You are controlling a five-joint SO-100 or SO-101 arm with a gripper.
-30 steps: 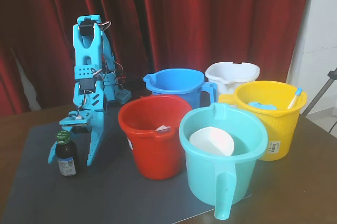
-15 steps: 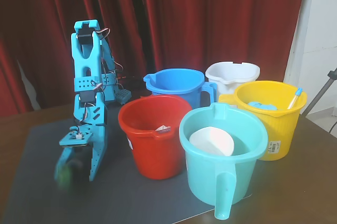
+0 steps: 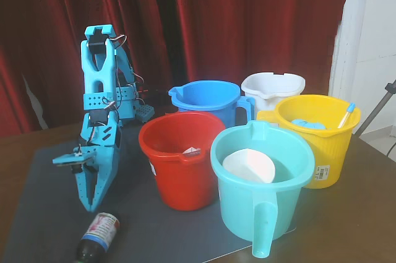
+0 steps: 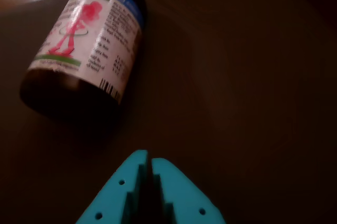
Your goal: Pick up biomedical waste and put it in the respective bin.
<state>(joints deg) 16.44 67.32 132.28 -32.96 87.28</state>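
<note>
Lying on its side at the front-left edge of the dark grey mat (image 3: pixel 37 213), the small brown glass medicine bottle (image 3: pixel 98 236) with a white, blue and pink label is seen in the fixed view; its cap end is cut off by the frame. In the wrist view the bottle (image 4: pixel 84 55) lies free of the gripper, label upward. Just behind it, the light blue two-finger gripper (image 3: pixel 91 206) is pointed down at the mat, fingers pressed together and empty. To regrasp well, the fingers should probably be opened wide and lowered across the bottle's round body, since it may roll. Farther back on the mat and the brown table, five plastic buckets are clustered: teal (image 3: pixel 260 207), red (image 3: pixel 179 179), yellow (image 3: pixel 325 151), blue (image 3: pixel 207 99) and white (image 3: pixel 272 86).
</note>
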